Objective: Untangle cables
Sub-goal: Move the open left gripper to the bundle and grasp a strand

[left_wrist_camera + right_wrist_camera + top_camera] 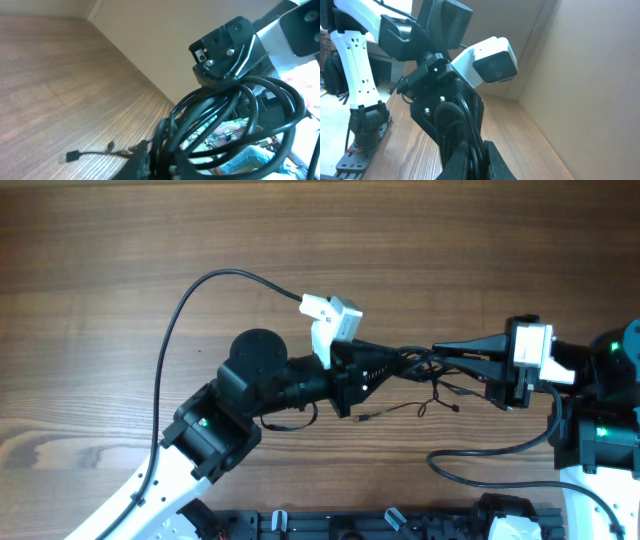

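Note:
The cables are a bunch of thin black cords held above the table between my two grippers. My left gripper points right and is closing on the bunch's left side. My right gripper points left and is shut on its right side. Loose strands with small plug ends hang down toward the table. In the left wrist view the cables loop thickly in front of my left gripper, and one plug end hangs above the wood. In the right wrist view my right gripper pinches the cables.
The wooden table spreads around both arms. The left arm's thick black cable arcs over the table to its white wrist camera. The right arm's thick cable curves along the front right. A black rail runs along the front edge.

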